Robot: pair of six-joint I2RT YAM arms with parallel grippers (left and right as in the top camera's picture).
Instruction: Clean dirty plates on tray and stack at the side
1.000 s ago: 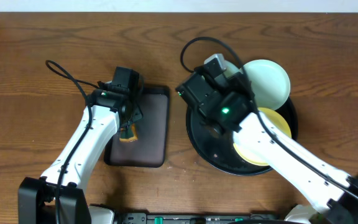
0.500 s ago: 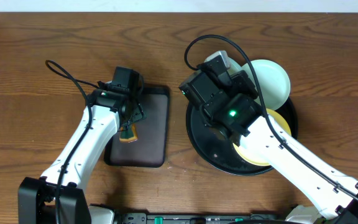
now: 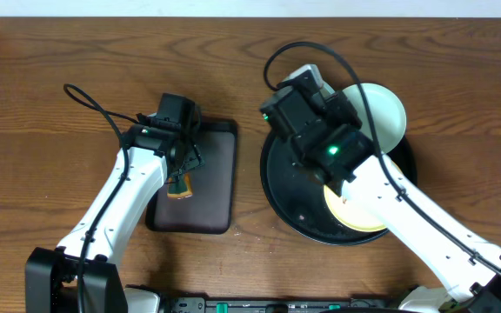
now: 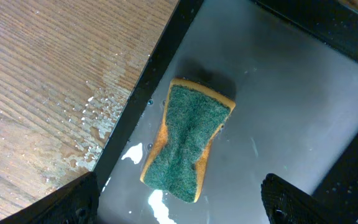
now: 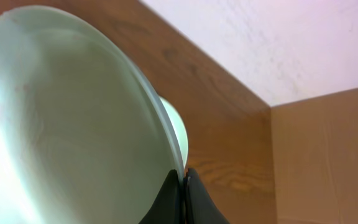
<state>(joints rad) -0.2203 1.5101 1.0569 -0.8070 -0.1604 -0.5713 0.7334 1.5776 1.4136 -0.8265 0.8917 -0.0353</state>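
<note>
My right gripper [image 5: 184,180] is shut on the rim of a pale blue-white plate [image 5: 67,124], which fills the left of the right wrist view and carries faint reddish marks. From above, that plate [image 3: 379,111] is held up at the far side of the round black tray [image 3: 277,187], partly hidden by the right wrist. A pale yellow plate [image 3: 365,207] rests in the tray under the right arm. My left gripper [image 4: 182,202] hangs open above a green and yellow sponge [image 4: 190,140], its fingers apart on either side and touching nothing.
The sponge [image 3: 179,187] lies on a small rectangular dark tray [image 3: 214,204], wet, left of the round tray. Water drops spot the wooden table [image 4: 98,115] beside it. A second pale rounded edge [image 5: 178,127] shows behind the held plate.
The left jaws have spread wider over the sponge, which stays on the dark tray. The right wrist has shifted right and toward the far side, still on the pale plate.
</note>
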